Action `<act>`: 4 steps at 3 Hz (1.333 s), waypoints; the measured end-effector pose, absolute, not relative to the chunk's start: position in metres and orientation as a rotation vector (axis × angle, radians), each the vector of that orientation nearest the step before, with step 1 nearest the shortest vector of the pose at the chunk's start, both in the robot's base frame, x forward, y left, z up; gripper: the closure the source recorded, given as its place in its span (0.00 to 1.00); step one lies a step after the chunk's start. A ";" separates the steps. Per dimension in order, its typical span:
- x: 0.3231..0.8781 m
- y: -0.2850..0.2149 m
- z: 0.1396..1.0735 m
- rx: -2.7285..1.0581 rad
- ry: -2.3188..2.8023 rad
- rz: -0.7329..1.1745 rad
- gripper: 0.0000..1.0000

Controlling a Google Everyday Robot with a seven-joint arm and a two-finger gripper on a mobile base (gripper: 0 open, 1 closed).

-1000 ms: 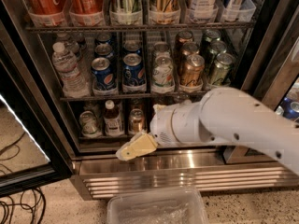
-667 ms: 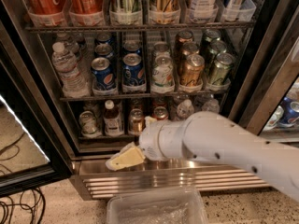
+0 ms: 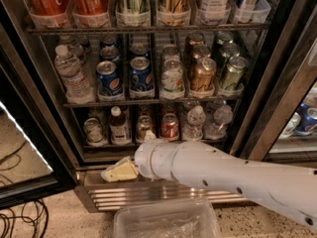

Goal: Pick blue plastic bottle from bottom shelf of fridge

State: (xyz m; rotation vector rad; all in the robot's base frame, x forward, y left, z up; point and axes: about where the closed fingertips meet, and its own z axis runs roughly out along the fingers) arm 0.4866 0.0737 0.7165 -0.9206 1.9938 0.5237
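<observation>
The fridge (image 3: pixel 285 78) stands open with its black frame and ribbed steel base panel. On the bottom shelf (image 3: pixel 99 147) the blue plastic bottle (image 3: pixel 119 127), with white cap and dark reddish-brown body, stands upright in the second lane from the left. My gripper (image 3: pixel 119 171) is at the end of the white arm, low in front of the base panel, just below and in front of the bottle, apart from it. It holds nothing that I can see.
Cans (image 3: pixel 169 126) and clear water bottles (image 3: pixel 195 120) share the bottom shelf. Pepsi cans (image 3: pixel 141 76) and a crinkled water bottle (image 3: pixel 69 73) stand on the rack above. A clear plastic bin (image 3: pixel 166 222) sits on the floor below. Cables (image 3: pixel 20 217) lie at lower left.
My arm has swung left across the front of the cooler. The gripper has moved left and now sits under the bottle's lane.
</observation>
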 end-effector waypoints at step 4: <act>0.502 0.122 0.661 -0.818 1.984 0.515 0.00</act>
